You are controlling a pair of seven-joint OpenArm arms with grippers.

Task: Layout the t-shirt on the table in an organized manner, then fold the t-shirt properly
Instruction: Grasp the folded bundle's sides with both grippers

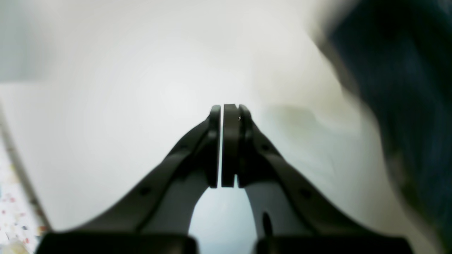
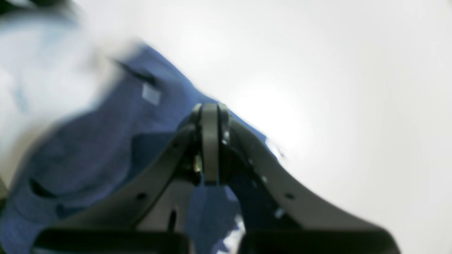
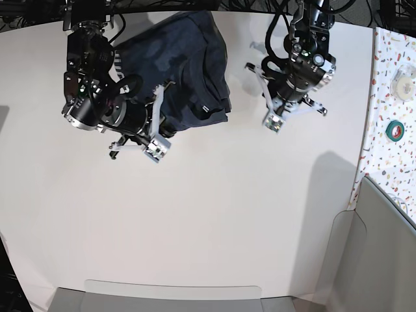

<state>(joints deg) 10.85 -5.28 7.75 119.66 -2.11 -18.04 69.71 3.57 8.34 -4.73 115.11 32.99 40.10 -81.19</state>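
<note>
The navy t-shirt [image 3: 175,65] lies bunched on the white table [image 3: 214,214]. Both the left gripper [image 1: 226,109] and right gripper [image 2: 210,107] are pressed together, holding nothing.

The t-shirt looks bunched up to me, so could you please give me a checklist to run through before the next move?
1. t-shirt fully on the table: ok.
2. T-shirt spread flat: not ok, crumpled in a heap at the far edge.
3. Left end effector empty: ok, shut on nothing, over bare table.
4. Right end effector empty: ok, shut, though over the fabric.
5. Sleeves and collar located: cannot tell, folds hide them.
</note>
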